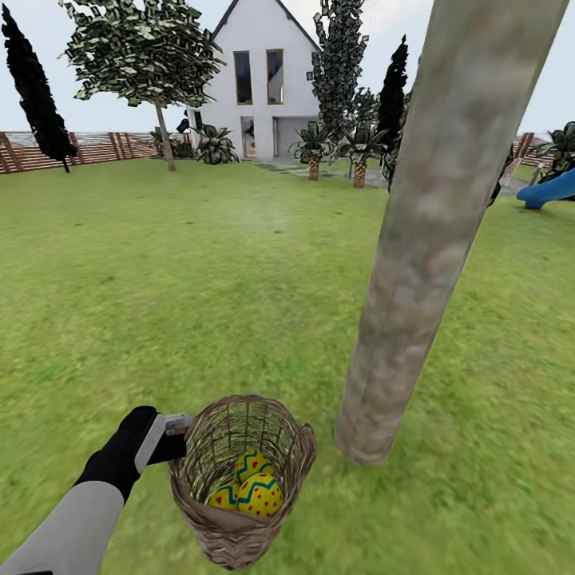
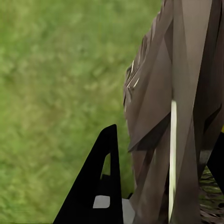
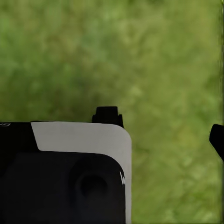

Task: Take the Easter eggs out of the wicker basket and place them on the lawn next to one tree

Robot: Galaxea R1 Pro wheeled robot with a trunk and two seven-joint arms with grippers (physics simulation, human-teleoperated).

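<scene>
Partly hidden: Easter eggs (image 1: 249, 485) inside wicker basket (image 1: 209, 455); third unclear.

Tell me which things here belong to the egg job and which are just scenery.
Job: yellow zigzag-painted eggs; brown woven wicker basket; thick grey-beige tree trunk; green lawn; left gripper at the rim.
Scenery: white gabled house; brown slatted fence; blue slide.

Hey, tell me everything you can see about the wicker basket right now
The wicker basket is small, brown and bucket-shaped, woven of open twigs and narrowing toward its base. In the head view it tilts, mouth toward the camera, close beside the thick pale tree on the lawn. The Easter eggs, yellow with blue zigzags and red dots, lie inside; two show clearly, a third peeks from under them. The left gripper is at its rim with jaws around the wall, as the left wrist view suggests.
</scene>
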